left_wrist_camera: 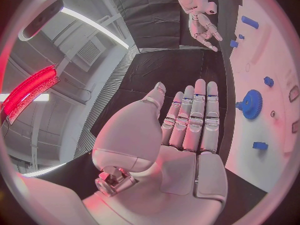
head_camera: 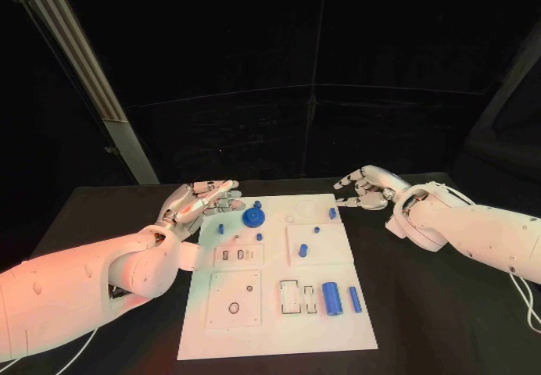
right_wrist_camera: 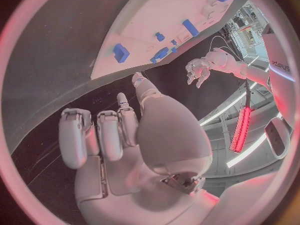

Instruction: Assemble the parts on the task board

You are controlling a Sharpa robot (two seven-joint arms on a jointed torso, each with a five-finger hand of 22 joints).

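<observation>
The white task board point(head_camera: 274, 332) lies mid-table. A blue gear point(head_camera: 254, 216) sits near its far left corner, with small blue parts point(head_camera: 302, 250) scattered beside it. Two blue cylinders point(head_camera: 333, 298) lie at the near right. My left hand point(head_camera: 209, 199) hovers at the board's far left edge next to the gear point(left_wrist_camera: 252, 104), fingers point(left_wrist_camera: 199, 116) straight and holding nothing. My right hand point(head_camera: 361, 190) hangs just off the far right corner, fingers loosely bent and empty, near a small blue block point(head_camera: 333, 212). In the right wrist view, my right hand point(right_wrist_camera: 119, 135) is beside the board's edge point(right_wrist_camera: 162, 15) and a blue block point(right_wrist_camera: 120, 52).
The board carries white inset plates with slots and holes point(head_camera: 234, 299) along its left half and rectangular sockets point(head_camera: 299, 296) near the cylinders. Black table point(head_camera: 439, 312) stretches bare on both sides of the board. A grey post point(head_camera: 107, 94) slants behind the table at far left.
</observation>
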